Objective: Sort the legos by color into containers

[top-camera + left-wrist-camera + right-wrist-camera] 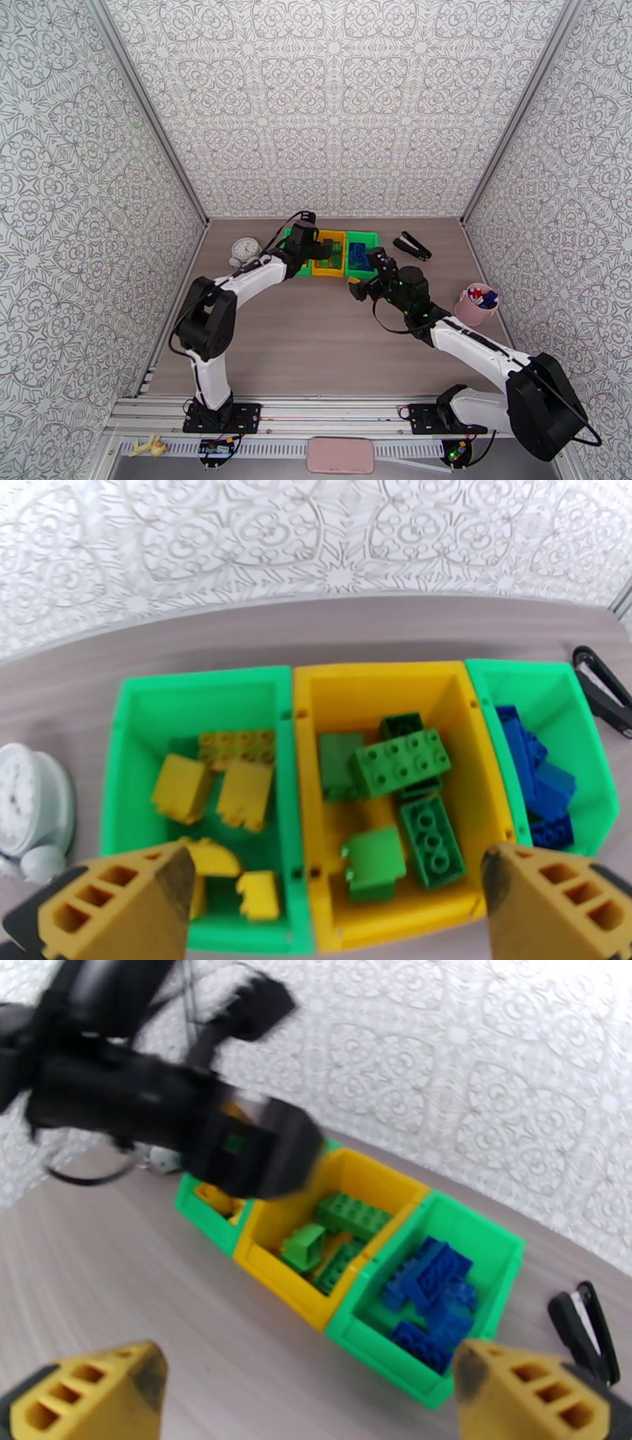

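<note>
The containers are three joined bins: a green one (118, 740) holding yellow legos (245, 792), a yellow one (379, 685) holding green legos (401, 762), and a green one (584, 717) holding blue legos (545, 784). My left gripper (332, 906) hovers over the bins, open wide with nothing between its fingers; from above it (320, 251) covers the left bin. My right gripper (308, 1394) is open and empty over the bare table, just in front of the bins (340, 1276). In the top view it (365, 272) sits beside the blue-filled bin (365, 237).
A white alarm clock (246, 251) stands left of the bins. A black stapler (412, 245) lies to their right, and a pink cup (476, 305) stands near the right wall. Patterned walls enclose the table on three sides.
</note>
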`<state>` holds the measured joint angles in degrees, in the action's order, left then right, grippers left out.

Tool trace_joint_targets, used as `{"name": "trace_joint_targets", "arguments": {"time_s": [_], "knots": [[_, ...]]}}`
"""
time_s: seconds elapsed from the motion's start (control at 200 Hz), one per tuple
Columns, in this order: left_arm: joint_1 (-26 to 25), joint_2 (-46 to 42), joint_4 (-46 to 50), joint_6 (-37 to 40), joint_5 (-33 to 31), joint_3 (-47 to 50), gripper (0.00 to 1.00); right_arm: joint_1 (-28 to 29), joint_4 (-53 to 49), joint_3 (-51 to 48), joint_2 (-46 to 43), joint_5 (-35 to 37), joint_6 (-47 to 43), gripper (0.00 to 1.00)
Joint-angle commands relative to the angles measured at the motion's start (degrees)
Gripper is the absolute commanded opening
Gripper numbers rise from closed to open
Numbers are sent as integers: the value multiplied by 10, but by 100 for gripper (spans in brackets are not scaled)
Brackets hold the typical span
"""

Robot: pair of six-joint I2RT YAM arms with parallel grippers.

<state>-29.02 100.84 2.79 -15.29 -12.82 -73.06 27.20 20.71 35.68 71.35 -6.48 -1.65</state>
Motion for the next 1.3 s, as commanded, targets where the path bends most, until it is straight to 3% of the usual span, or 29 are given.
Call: {"name": "trace_joint_targets", "arguments": {"time_s": [0.0,0.19,0.33,0.445,0.57,0.805,0.96,1.295], "knots": [[5,-82,-64,36,-30,85,100,-18,19,-18,-16,37,6,100],[34,-229,-80,59,-67,233,100,-57,27,-53,-43,109,7,100],[73,-331,-143,118,-57,355,100,-96,23,-87,-67,173,5,100],[122,-387,-143,123,-44,410,100,-131,30,-111,-69,200,5,100],[150,-421,-184,169,-82,471,100,-161,78,-137,-48,209,1,100],[207,-403,-328,215,-92,564,100,-199,210,-162,31,194,5,100],[258,-358,-436,208,-15,609,100,-205,264,-152,92,185,-5,100],[283,-239,-520,187,47,565,100,-239,312,-152,151,123,11,100]]}}
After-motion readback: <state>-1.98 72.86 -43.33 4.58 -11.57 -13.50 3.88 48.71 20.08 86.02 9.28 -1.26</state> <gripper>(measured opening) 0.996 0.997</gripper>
